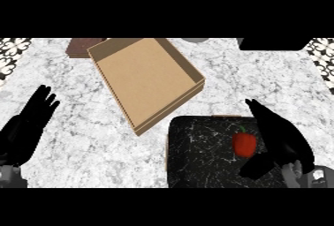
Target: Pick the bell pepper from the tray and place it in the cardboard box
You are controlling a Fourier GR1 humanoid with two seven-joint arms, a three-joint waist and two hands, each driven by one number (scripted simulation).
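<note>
A red pepper (pixel 244 144) with a small green stem sits on the black tray (pixel 195 150). The tray is dark with thin white scratchy marks, and it lies near the bottom of the view, a bit to the right. The pepper is on the right part of the tray. Nothing else is on the tray.

The right hand (pixel 277 137) is over the right side of the tray, just beside the pepper. Its fingers are straight and point up the view, close together. The thumb sticks out low down, below the pepper. The pepper is between the fingers and the thumb, but the hand is not closed round it. I cannot tell if the hand touches the pepper.

The box (pixel 145 79) is brown and flat, with low walls. It lies tilted on the counter (pixel 78 132), up and to the left of the tray. There is nothing in the box. One corner of it comes near the tray's top left corner.

The left hand (pixel 29 126) rests at the left edge, fingers up and a little spread. It holds nothing.
</note>
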